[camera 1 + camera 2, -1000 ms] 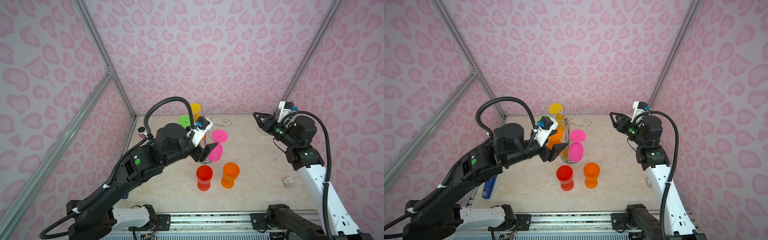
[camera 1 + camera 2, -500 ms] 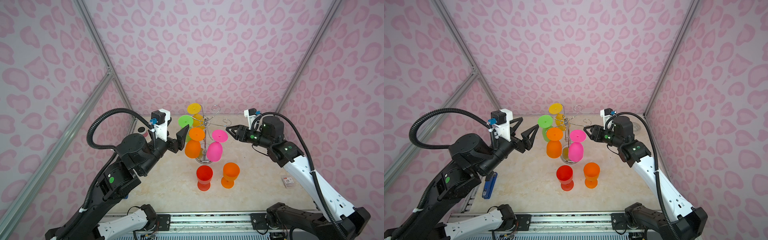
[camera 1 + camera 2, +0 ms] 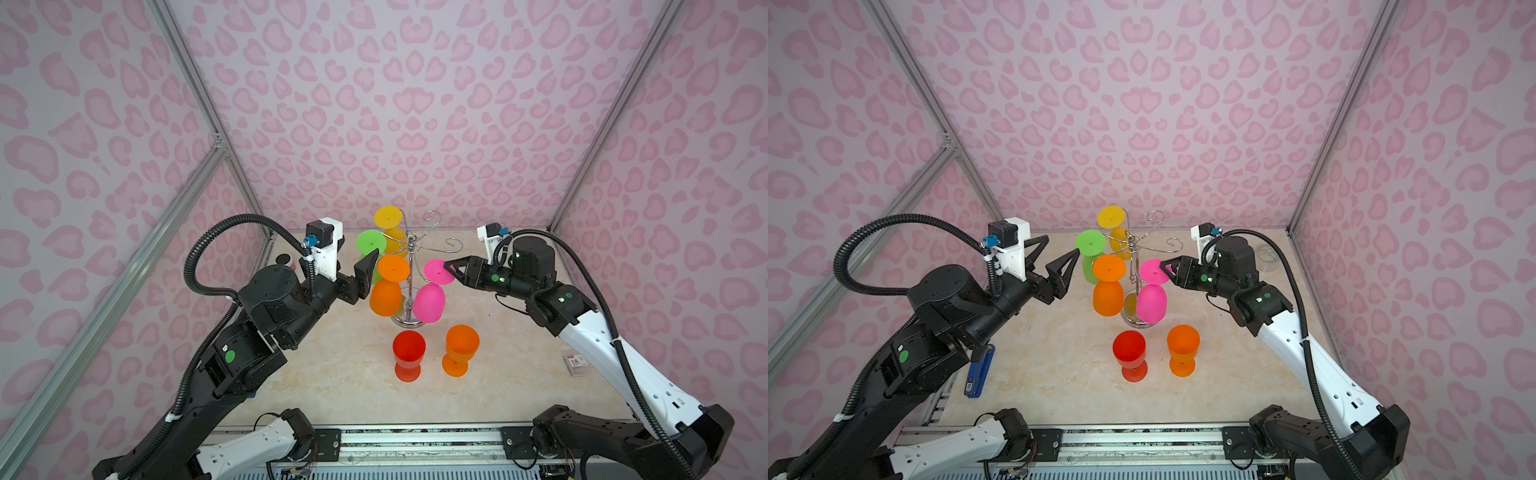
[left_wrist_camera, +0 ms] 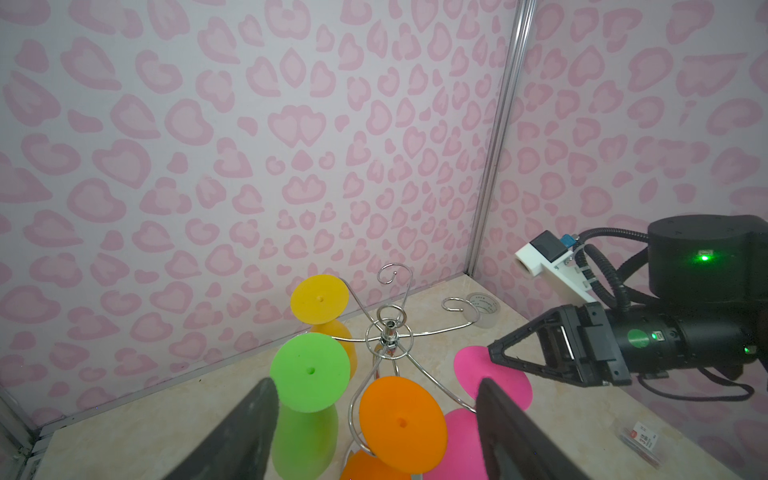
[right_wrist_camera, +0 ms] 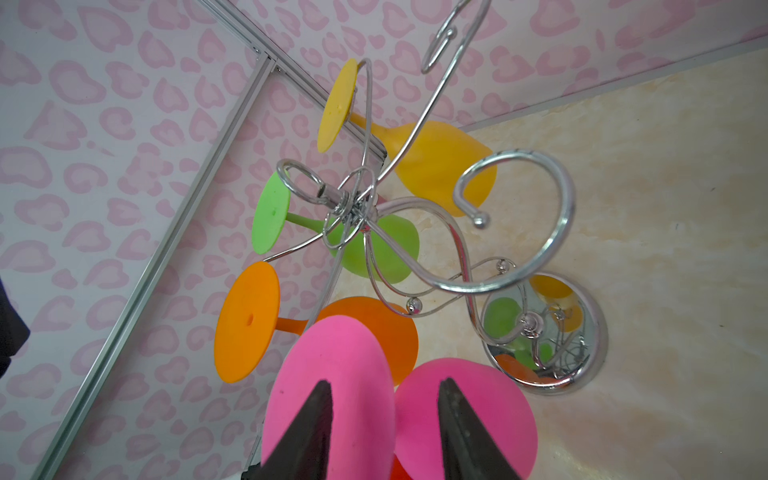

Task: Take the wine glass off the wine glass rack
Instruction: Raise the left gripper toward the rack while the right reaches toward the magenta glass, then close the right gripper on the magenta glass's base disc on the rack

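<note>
Jaws of the left gripper [image 4: 374, 384] stand wide apart and hold nothing. In the left wrist view, the foot of the green glass [image 4: 309, 372] lies just inside one finger. The foot of the hanging orange glass [image 4: 401, 419] lies between the two fingers, ahead of the tips. Contact with either cannot be confirmed. The yellow glass [image 4: 319, 298] hangs farther ahead of these jaws.

The wine glass rack [image 5: 582, 316] stands upright between the two grippers, beyond both sets of fingertips.

The pink wine glass [image 3: 429, 303] hangs bowl-down on the rack arm nearest the right gripper [image 5: 385, 383]. These jaws are parted, not clamped. One finger lies over the top face of the pink foot and the other on its bowl side, so the foot edge sits in the gap.

Probable hazards:
- Closing on the thin foot edge gives a shallow hold, and the glass may pivot or slip.
- Pulling straight back toward the wrist may hook the foot on the arm's curled end and drag or tip the rack (a light wire stand, by appearance).
- A swinging pink bowl may strike the hanging orange glass just beside it.
- Any advance of the left jaws may knock the green or orange foot.
</note>
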You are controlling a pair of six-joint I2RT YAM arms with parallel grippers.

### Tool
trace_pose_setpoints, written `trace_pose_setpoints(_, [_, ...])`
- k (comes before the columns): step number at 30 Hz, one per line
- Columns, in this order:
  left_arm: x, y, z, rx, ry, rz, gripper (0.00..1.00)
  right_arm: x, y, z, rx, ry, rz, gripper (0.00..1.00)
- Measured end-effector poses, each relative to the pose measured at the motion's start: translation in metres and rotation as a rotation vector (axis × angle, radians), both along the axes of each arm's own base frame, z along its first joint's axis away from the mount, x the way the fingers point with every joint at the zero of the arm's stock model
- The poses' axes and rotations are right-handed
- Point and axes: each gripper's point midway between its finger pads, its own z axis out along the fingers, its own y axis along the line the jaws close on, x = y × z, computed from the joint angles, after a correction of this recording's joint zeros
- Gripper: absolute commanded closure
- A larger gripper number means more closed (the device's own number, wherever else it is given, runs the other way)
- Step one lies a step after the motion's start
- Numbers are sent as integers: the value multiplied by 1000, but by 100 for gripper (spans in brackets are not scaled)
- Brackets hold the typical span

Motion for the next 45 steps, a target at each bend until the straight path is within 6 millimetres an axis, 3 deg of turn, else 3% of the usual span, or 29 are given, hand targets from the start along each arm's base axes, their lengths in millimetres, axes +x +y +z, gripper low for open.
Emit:
trace_pose_setpoints(30, [8,-4,-7,16,16,5,24,-3,10,14,204,74,102,100])
trace_pose_setpoints(45, [9,-5,-7,17,19,-1,25,4,6,33,399,108,133,100])
